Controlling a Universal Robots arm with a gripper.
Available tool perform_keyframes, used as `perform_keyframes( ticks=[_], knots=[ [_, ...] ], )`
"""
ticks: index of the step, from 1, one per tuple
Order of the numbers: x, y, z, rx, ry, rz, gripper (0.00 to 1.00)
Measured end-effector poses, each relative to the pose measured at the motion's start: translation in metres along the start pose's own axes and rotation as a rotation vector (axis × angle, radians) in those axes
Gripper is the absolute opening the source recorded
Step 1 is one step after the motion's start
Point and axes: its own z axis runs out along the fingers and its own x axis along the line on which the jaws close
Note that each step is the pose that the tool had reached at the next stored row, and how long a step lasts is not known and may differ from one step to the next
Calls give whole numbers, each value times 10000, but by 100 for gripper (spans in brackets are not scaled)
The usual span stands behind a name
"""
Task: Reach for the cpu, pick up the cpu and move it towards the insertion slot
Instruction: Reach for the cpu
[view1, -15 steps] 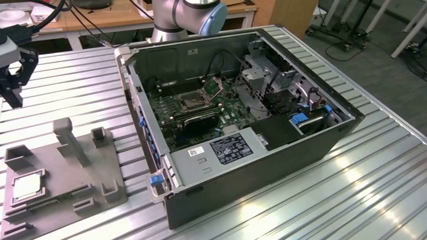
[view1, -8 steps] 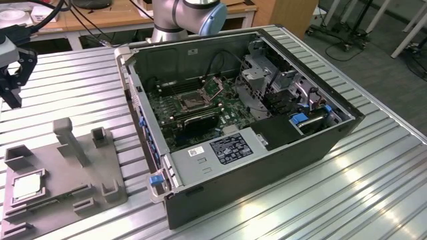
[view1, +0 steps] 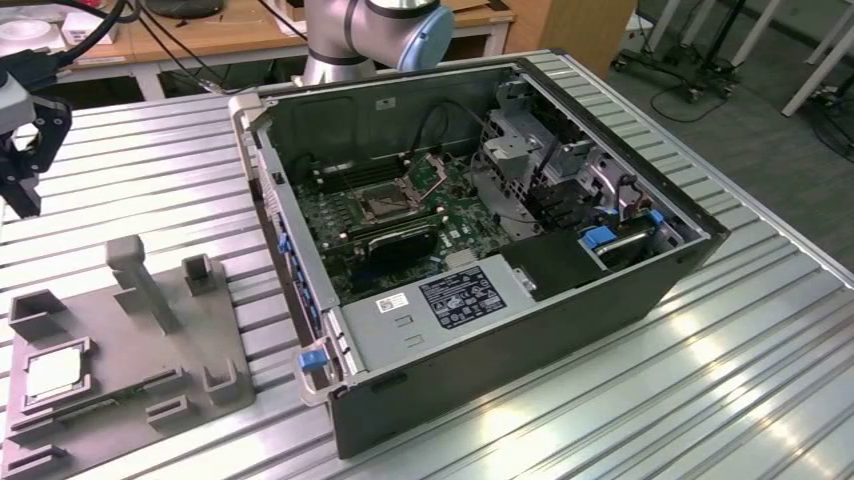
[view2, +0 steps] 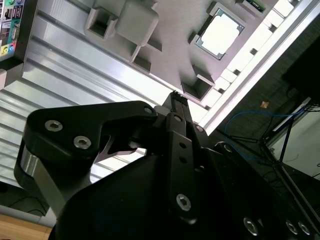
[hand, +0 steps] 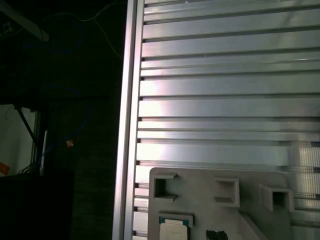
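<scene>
Ribbed table (view1: 147, 170) beneath, arm (view1: 367, 35) hangs near tray (view1: 147, 340) and cpu (view1: 54, 372); grip state cannot be told.

The ribbed table (view1: 747, 400) carries two things — grey tray (view1: 127, 350), computer case (view1: 534, 340).

print on the case label (view1: 458, 296) is illegible

Bare table (view1: 147, 170) lay between the gripper (view1: 20, 170) and the tray (view1: 200, 340). Upright posts (view1: 140, 280) rose from the tray near the cpu (view1: 54, 372). The case (view1: 534, 330) stood open around the slot (view1: 384, 203).
</scene>
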Motion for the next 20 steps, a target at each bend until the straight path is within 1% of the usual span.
perform_keyframes(
  ticks=[20],
  knots=[
    [37, 0, 0, 0, 0, 0, 11]
  ],
)
